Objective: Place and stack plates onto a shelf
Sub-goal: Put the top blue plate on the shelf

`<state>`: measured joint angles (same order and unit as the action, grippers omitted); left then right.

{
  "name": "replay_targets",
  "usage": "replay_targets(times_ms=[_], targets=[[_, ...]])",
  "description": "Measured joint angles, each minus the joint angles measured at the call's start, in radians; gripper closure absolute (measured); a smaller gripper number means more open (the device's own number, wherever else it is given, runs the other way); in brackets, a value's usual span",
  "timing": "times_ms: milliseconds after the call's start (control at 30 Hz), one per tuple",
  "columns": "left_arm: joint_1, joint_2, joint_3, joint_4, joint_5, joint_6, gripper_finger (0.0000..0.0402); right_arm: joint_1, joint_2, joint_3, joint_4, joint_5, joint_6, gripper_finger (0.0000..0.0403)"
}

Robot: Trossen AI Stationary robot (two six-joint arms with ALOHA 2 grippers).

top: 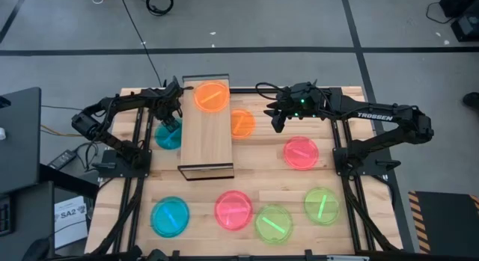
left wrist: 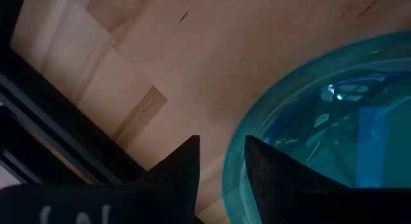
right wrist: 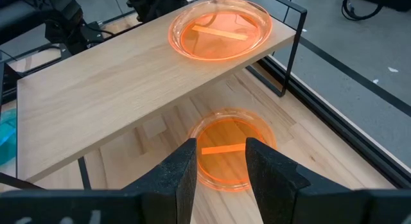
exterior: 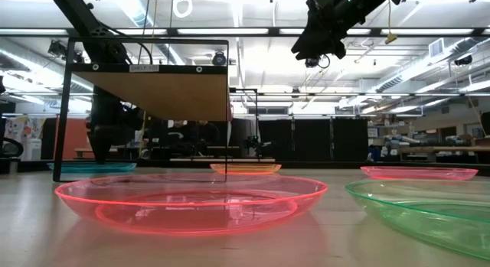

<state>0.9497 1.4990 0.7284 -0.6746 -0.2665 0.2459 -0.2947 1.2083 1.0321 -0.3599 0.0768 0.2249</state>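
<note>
Eight plates: one orange (top: 212,95) on the shelf (top: 206,137), seven on the tabletop (top: 254,186). Left fingers (left wrist: 270,179) straddle a teal plate's (left wrist: 334,121) rim; right fingers (right wrist: 273,169) parted, empty.

The high view looks straight down on the whole bench (top: 247,182); the low view looks level across it from surface height. Both wrist views sit close, the right sharing the shelf (right wrist: 128,83) with the high view.

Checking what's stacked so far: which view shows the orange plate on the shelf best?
The right wrist view: the orange plate lies whole at the shelf end. The high view shows it smaller; low and left wrist views don't show it.
</note>
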Motion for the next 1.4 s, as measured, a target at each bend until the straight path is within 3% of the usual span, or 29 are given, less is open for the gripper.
replay_targets(times_ms=[1400], targets=[[0.013, 0.008, 0.0, 0.031, 0.105, 0.012, 0.0271, 0.0, 0.0, 0.0, 0.0, 0.0, -0.038, 0.0263]])
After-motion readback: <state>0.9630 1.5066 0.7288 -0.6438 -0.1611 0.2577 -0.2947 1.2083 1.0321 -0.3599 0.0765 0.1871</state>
